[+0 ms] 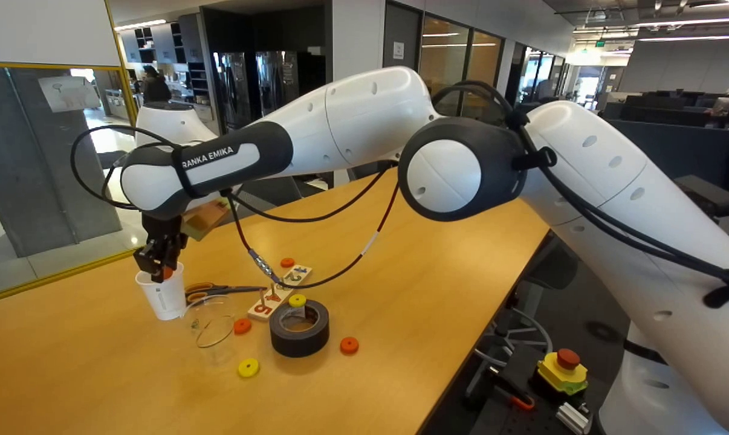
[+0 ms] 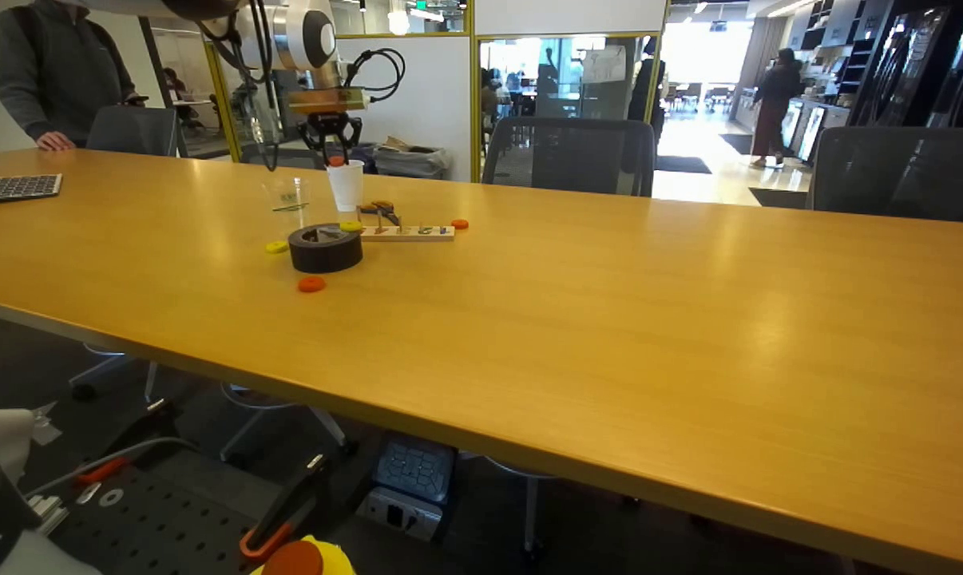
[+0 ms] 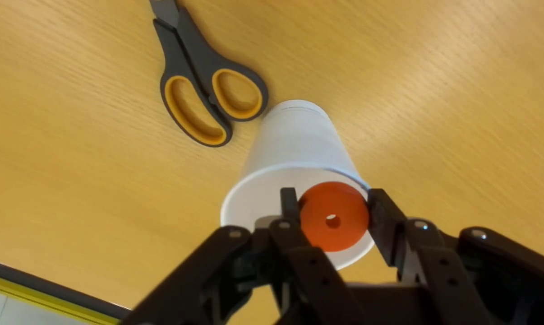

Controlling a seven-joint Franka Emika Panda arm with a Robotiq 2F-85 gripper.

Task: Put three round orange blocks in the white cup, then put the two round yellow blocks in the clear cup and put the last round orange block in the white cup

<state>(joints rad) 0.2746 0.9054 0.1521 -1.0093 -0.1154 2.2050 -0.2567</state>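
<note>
In both exterior views the scene is carried by a wood-grained tabletop (image 2: 649, 335), above which a white Franka arm (image 1: 364, 115) is extended. The black tool (image 3: 332, 205) is pointed downward, its two fingers parted only by a round orange block (image 3: 344, 215), which is gripped between them. In an exterior view, a keyboard (image 2: 17, 188) is seen at the edge, partly cut off. A wooden peg board (image 2: 408, 235) with painted numerals is laid near the scissors (image 3: 204, 61), whose orange-lined handles are turned toward the white cup (image 3: 299, 140). The white cup is stood upright, and the gripped block is held at its mouth; whether the block is below the rim cannot be told. A roll of black tape (image 1: 299, 343) is placed flat near the peg board. Near the white cup, the clear cup (image 2: 287, 194) is shown only as a faint outline. Between the clear cup and the tape, an orange block (image 1: 242, 327) is seen; another orange block (image 1: 287, 262) is set just beside the end of the peg board, and a third orange block (image 1: 349, 345) near the tape. A yellow block (image 1: 248, 368) is laid near the tape, and a second yellow block (image 1: 297, 299) is seen at its upper rim.
</note>
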